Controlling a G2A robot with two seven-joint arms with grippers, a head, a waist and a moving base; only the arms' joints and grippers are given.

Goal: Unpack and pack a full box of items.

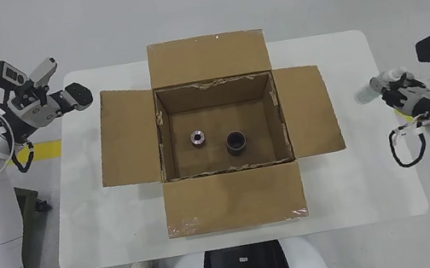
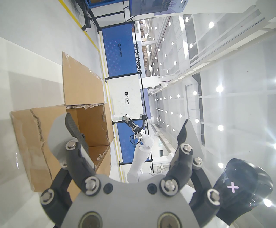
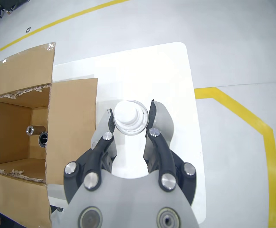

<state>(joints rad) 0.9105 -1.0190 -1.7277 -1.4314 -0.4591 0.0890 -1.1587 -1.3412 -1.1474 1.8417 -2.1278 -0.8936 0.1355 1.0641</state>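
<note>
Pinched between the right gripper's [image 3: 131, 112] pads: the clear, stepped round plastic piece [image 3: 131, 118], held over the white table [image 1: 363, 186] near its right edge, well apart from the open brown cardboard box [image 1: 235, 200]. Those smooth curved sides worry me. A slack squeeze and it could slip and roll off the edge. In the box lie a steel cylinder [image 1: 197, 137] and a black ring [image 1: 236, 141]. Over by the table's left side, the left gripper [image 2: 127, 126] is spread wide and holds nothing.
</note>
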